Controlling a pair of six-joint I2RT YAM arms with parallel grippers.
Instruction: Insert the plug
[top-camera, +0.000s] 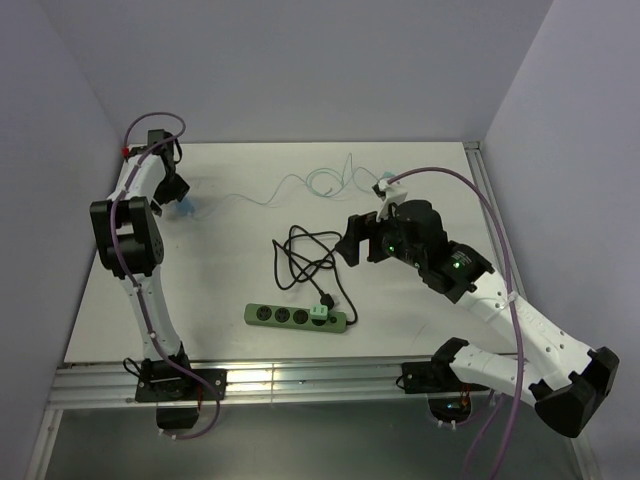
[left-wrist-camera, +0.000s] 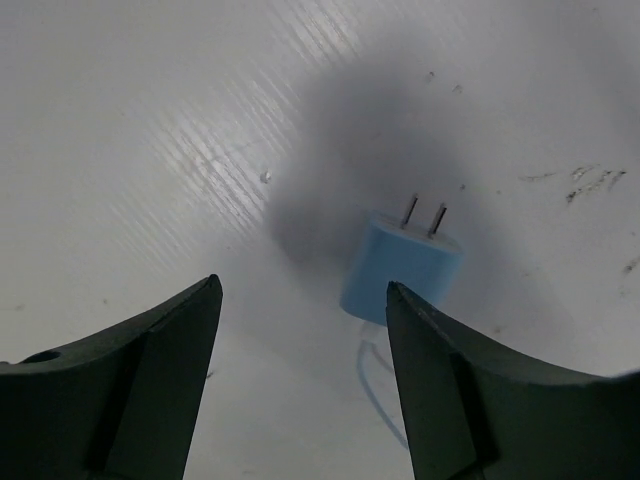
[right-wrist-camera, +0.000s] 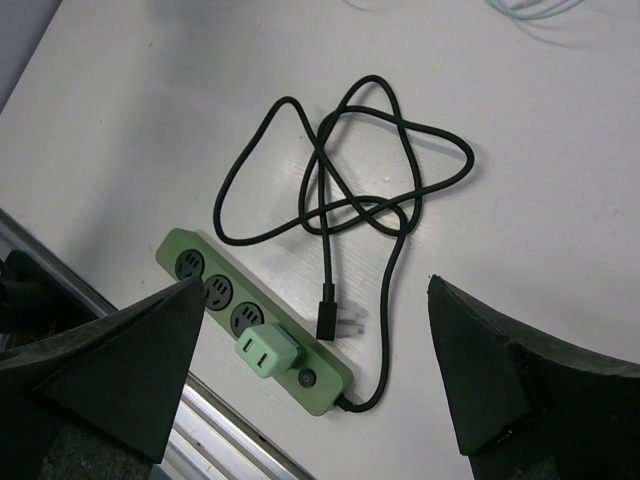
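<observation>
Blue plug (left-wrist-camera: 400, 270) lies on tabletop (left-wrist-camera: 150, 150), far left of power strip (top-camera: 290, 317), well apart. Left gripper (left-wrist-camera: 303, 290) over it, jaws apart, empty: centre on the plug body, keep off prongs. Right gripper (right-wrist-camera: 316, 285) above strip, jaws wide. One plug, one strip, three free sockets, one green adapter (right-wrist-camera: 267, 353), one black cord (right-wrist-camera: 330, 190).

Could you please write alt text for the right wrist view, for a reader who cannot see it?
A green power strip lies on a white table with a pale green adapter plugged in. Its black cable loops behind it, and the plug lies loose beside it. The open right gripper frames the view.
</observation>
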